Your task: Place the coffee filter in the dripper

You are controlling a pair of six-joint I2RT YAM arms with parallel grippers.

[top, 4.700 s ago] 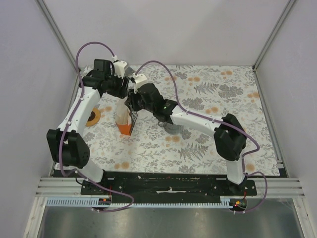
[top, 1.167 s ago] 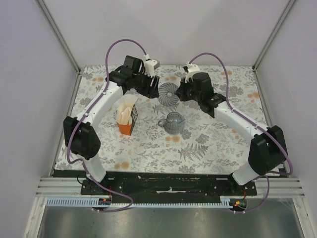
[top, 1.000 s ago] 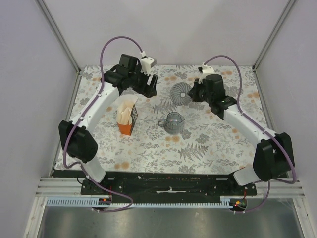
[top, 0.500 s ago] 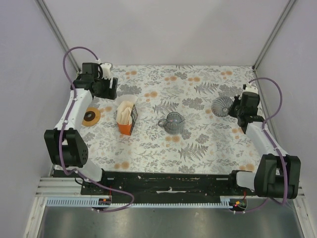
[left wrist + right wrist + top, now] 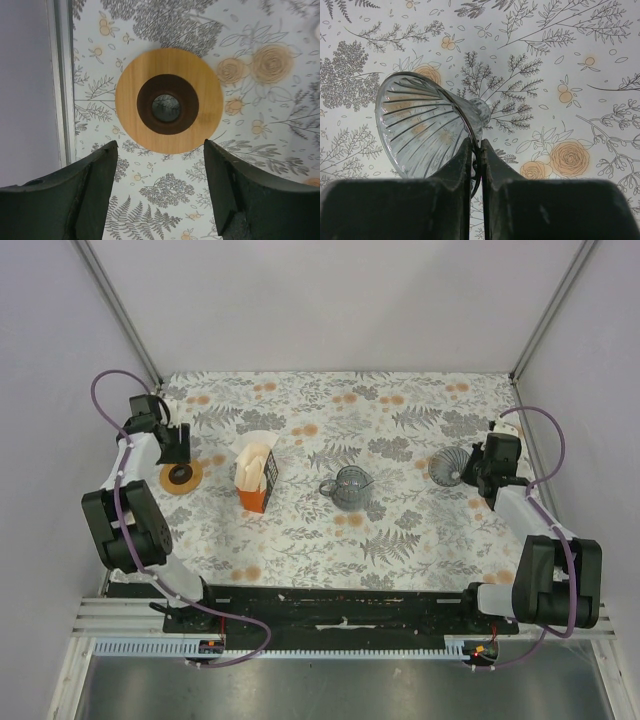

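Observation:
The dripper [image 5: 447, 466] is a smoky ribbed funnel, tilted on its side at the table's right. My right gripper [image 5: 478, 466] is shut on its rim; the wrist view shows the rim pinched between the fingers [image 5: 476, 155], the dripper [image 5: 427, 127] fanning out to the left. The coffee filters [image 5: 254, 461] are cream paper cones standing in an orange holder [image 5: 254, 492] left of centre. My left gripper [image 5: 176, 445] is open and empty at the far left, hovering over a wooden ring [image 5: 169, 107]; it shows between the fingers [image 5: 160, 180] in the wrist view.
A clear glass jug [image 5: 349, 486] with a handle stands mid-table. The wooden ring [image 5: 181, 477] lies flat close to the left metal rail [image 5: 61, 80]. The enclosure walls close in on both sides, and the right arm is near the right wall.
My right gripper carried the dripper from the table's middle back to the right side. My left arm swung from the back centre to the far left and now hovers over the wooden ring.

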